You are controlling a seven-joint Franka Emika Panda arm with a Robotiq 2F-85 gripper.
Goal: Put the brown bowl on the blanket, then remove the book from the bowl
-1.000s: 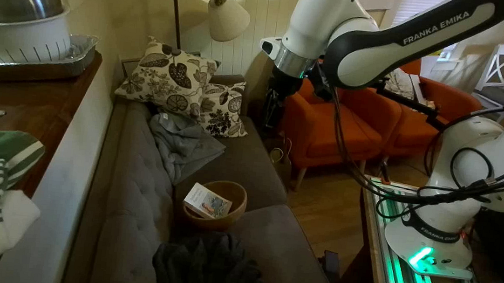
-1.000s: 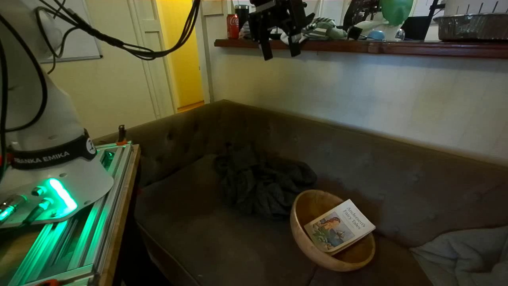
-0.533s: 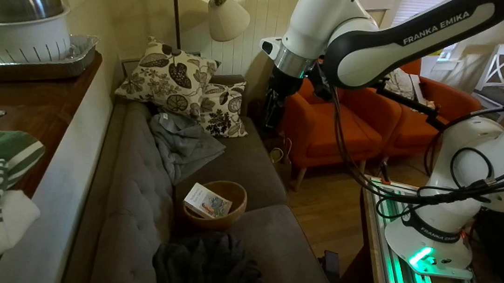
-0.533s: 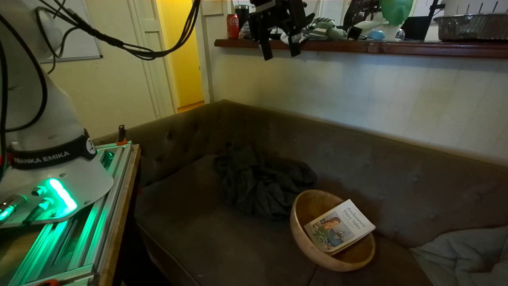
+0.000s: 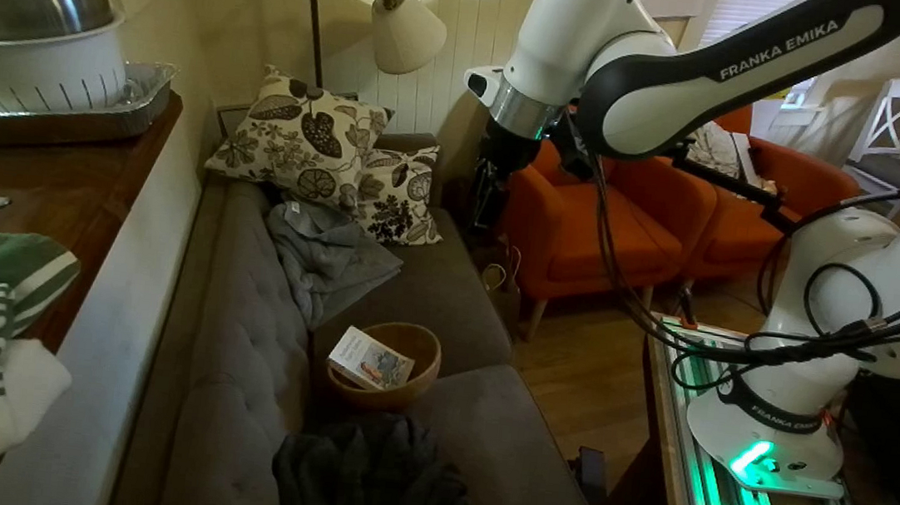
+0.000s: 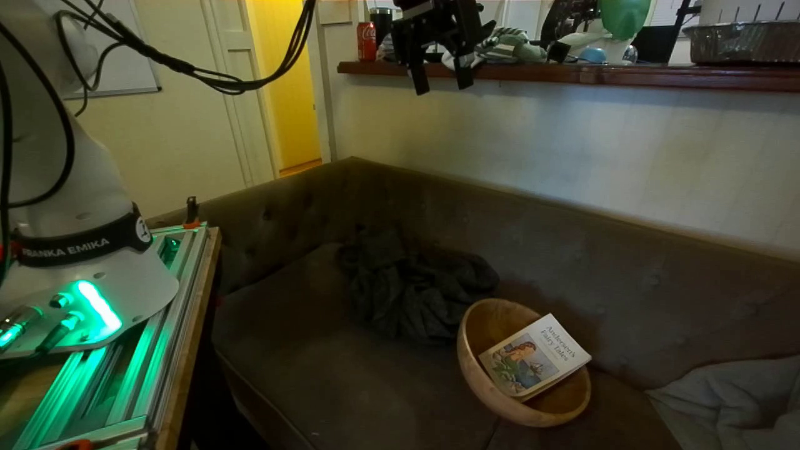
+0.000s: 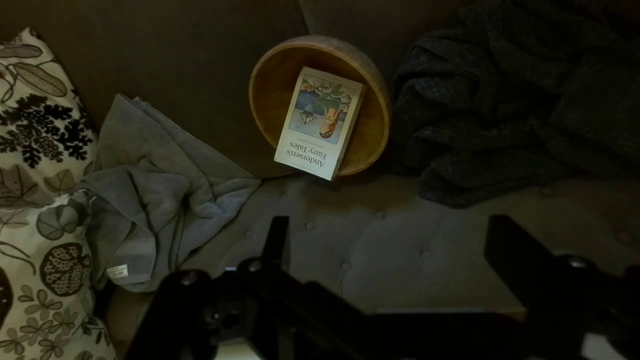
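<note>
The brown bowl (image 7: 272, 90) is round and smooth-walled, wood-toned, with a paler rim. Position: mouth upward on the sofa (image 6: 350, 381), over a seam in the seat, just beside the dark grey blanket (image 6: 412, 287); I cannot determine whether the two touch. The book (image 7: 320, 120) lies slanted inside the bowl, one end at the rim, light cover facing up, titled "Andersen's Fairy Tales" with a coloured illustration. My tool (image 7: 389, 235) is spread wide and hangs higher than the bowl, well apart from it. I count: bowl, 1; book, 1; blankets, 2 (the dark one and a light grey blanket (image 5: 332, 261)); patterned pillows (image 5: 320, 134), 2; orange armchairs (image 5: 620, 228), 2; lamp (image 5: 408, 35), 1.
</note>
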